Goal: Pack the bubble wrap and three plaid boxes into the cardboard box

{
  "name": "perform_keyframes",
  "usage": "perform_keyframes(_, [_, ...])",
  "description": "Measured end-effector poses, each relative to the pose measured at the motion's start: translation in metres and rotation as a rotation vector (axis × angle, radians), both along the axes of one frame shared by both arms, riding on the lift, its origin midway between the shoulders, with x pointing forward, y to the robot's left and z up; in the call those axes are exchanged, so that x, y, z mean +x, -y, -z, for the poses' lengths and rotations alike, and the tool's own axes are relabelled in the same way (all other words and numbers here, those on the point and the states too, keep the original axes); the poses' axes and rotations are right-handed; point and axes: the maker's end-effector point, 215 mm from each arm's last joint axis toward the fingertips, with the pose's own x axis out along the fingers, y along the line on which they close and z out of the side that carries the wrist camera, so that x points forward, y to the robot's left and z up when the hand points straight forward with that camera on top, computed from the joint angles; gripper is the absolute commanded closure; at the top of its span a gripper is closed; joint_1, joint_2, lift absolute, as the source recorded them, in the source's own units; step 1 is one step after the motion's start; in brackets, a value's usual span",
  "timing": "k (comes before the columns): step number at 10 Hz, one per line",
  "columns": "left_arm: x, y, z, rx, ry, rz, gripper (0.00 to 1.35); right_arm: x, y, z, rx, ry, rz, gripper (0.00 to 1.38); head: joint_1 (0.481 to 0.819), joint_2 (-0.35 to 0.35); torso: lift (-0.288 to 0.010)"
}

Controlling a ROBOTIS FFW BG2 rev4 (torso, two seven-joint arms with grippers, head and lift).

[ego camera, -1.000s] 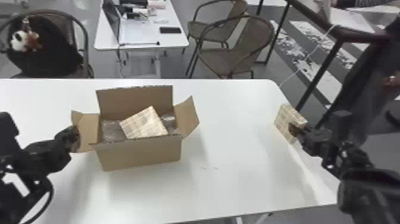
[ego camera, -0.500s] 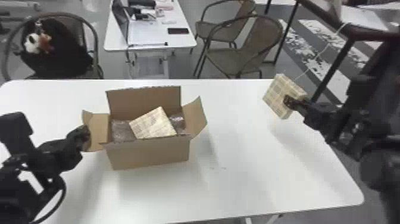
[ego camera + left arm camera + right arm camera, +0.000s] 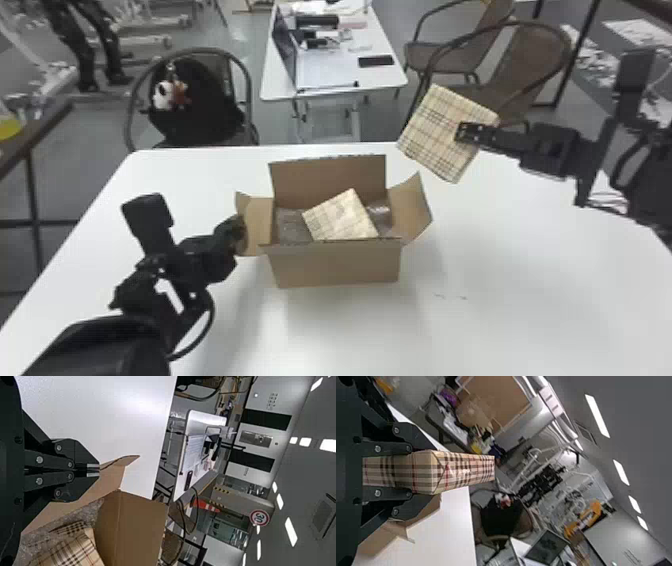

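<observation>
Head view: the right black two-fingered gripper (image 3: 462,132) holds a beige plaid square box (image 3: 430,130) above the white table (image 3: 530,290). Within the open brown cardboard box (image 3: 340,265), another beige plaid box (image 3: 340,217) lies tilted among clear bubble wrap (image 3: 295,230), and may need levelling to make room

Left wrist view: the left black two-fingered gripper (image 3: 93,470) is closed on the brown side flap (image 3: 111,478), likely keeping the mouth wide

Right wrist view: its fingers stand a box's thickness apart, clamping the flat faces, perhaps for an edge-first entry
</observation>
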Motion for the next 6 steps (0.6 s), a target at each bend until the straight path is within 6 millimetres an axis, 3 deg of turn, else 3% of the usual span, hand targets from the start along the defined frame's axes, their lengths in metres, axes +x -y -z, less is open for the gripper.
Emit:
perform_keyframes(2, [0.001, 0.003, 0.000, 0.002, 0.000, 0.005, 1.21, -0.019, -0.052, 0.008, 0.102, -0.112, -0.197, 1.07, 0.668, 0.208, -0.132])
perform_keyframes(4, [0.002, 0.004, 0.001, 0.004, -0.002, 0.007, 1.21, -0.019, -0.079, 0.021, 0.196, -0.142, -0.395, 1.07, 0.672, 0.233, -0.132])
perform_keyframes(5, [0.003, 0.007, 0.001, 0.005, -0.001, 0.011, 1.21, -0.010, -0.087, 0.044, 0.208, -0.190, -0.402, 1.07, 0.680, 0.238, -0.132])
perform_keyframes(6, [0.004, 0.008, 0.001, 0.005, -0.002, 0.013, 1.21, -0.005, -0.091, 0.068, 0.206, -0.242, -0.382, 0.94, 0.691, 0.239, -0.132])
